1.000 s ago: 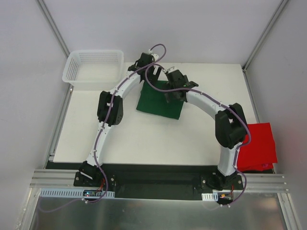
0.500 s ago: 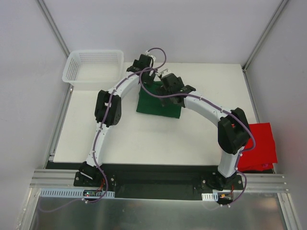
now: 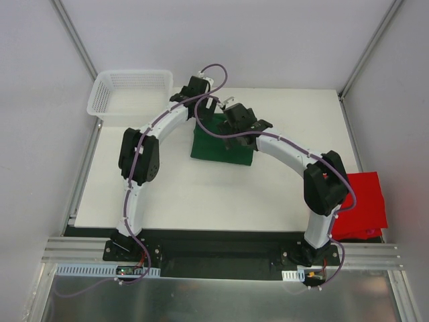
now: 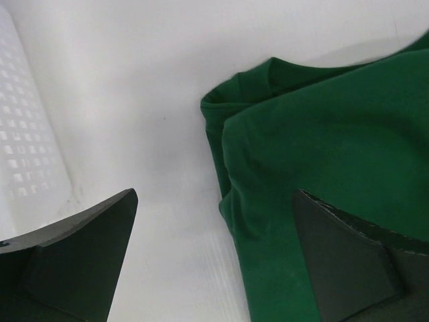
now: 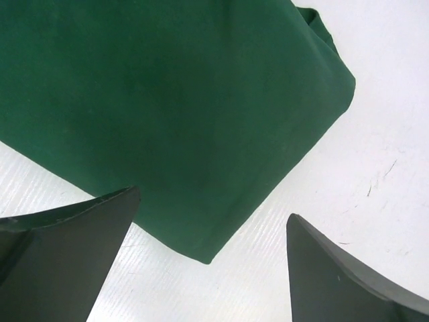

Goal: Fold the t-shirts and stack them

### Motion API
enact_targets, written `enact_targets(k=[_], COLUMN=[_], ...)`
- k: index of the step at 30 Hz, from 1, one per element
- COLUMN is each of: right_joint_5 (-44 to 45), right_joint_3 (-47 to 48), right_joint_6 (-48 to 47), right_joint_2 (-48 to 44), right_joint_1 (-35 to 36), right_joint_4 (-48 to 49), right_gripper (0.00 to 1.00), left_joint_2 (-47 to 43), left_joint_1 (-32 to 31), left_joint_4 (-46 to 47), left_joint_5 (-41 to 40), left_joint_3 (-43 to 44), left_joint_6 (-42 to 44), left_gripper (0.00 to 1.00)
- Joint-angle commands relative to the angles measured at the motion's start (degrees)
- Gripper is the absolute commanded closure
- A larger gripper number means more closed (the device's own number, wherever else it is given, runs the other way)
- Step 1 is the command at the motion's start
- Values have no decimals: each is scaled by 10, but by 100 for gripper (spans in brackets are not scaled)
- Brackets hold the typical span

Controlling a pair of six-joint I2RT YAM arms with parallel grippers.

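one white plastic mesh basket point(image 3: 100, 100) stood at the far left corner of the white surface point(image 3: 201, 194), and inside it only its own pale mesh floor showed. both t-shirts lay outside it.

there were two t-shirts. the dark green t-shirt point(image 3: 218, 149) lay folded into a neat rectangle on the far middle of the surface, just right of the basket and apart from it. the red t-shirt point(image 3: 362, 201) lay flat at the near right corner, well apart from the green one. it reached past the surface's right edge, and the right arm's elbow hid part of it.

two arms reached in from the near edge, and both met over the far end of the green t-shirt. the left pincer point(image 4: 214, 194) stood wide and gripped nothing. one finger hung over bare surface near the basket wall, the other over the green cloth beside its folded neckline. the right pincer point(image 5: 214, 204) stood wide too and gripped nothing, with a folded corner of the green t-shirt in the gap between its fingers. whether any finger touched the cloth could not be told.
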Motion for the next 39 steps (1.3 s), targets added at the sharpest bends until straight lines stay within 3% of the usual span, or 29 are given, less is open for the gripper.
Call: enact_targets(k=[1,11,20,26,32,39], right_joint_5=[11,-19,-36,-43,-42,-71], right_joint_3=[11,22,26,26,39,153], right_joint_6=[-4,5,13,17,25,42], right_joint_2=[5,-2,-9,-9,10,86], right_joint_1=[1,-2,0,0,-1,-8], right_joint_4=[11,-9,-36,-37,-37,-104], right_gripper=[4,4,4,4,4,4], left_joint_2=[-16,70,121,35,-118,-223], left_joint_1=[-8,-3,24,19,-2,-29], left_joint_4=[-1,-6,-33,-38,-41,-74], left_joint_5=[37,8,70,63,2,-18], left_joint_3=[-14,61,69,-6,-91,-150], left_joint_6=[-16,24,-27,-77,-118,-178], left_gripper=[1,1,1,1,1,1])
